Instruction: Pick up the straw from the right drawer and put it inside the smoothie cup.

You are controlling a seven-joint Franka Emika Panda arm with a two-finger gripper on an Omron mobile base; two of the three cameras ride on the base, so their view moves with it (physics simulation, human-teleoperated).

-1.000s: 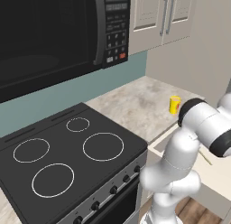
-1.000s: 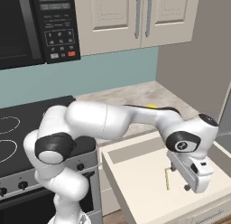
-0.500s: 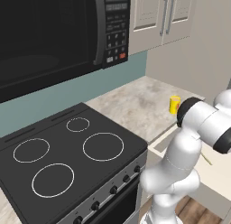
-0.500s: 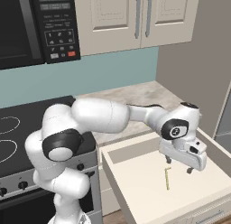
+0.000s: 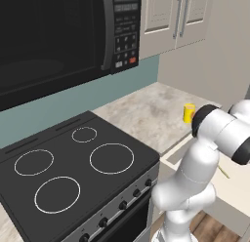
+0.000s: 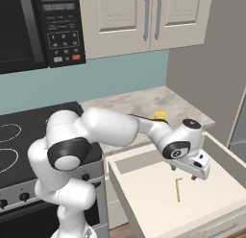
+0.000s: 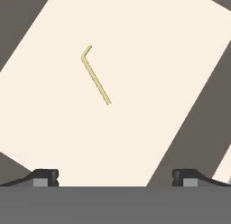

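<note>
Right base view: hovering over the right drawer (image 6: 144, 194), pulled out below the speckled stone counter (image 6: 139, 105), with gripper (image 6: 184, 172) spread wide and holding nothing. Lying flat on the drawer's smooth cream floor, just below the fingertips: the straw (image 6: 178, 189) (thin, yellowish, bent at one end). Standing on the counter behind the arm, partly hidden by the forearm: the smoothie cup (image 6: 160, 115). Flanking the work area: black glass stove (image 5: 73, 172) with white burner rings, microwave (image 5: 58, 36) above, panelled cabinets (image 6: 144, 16).
</note>
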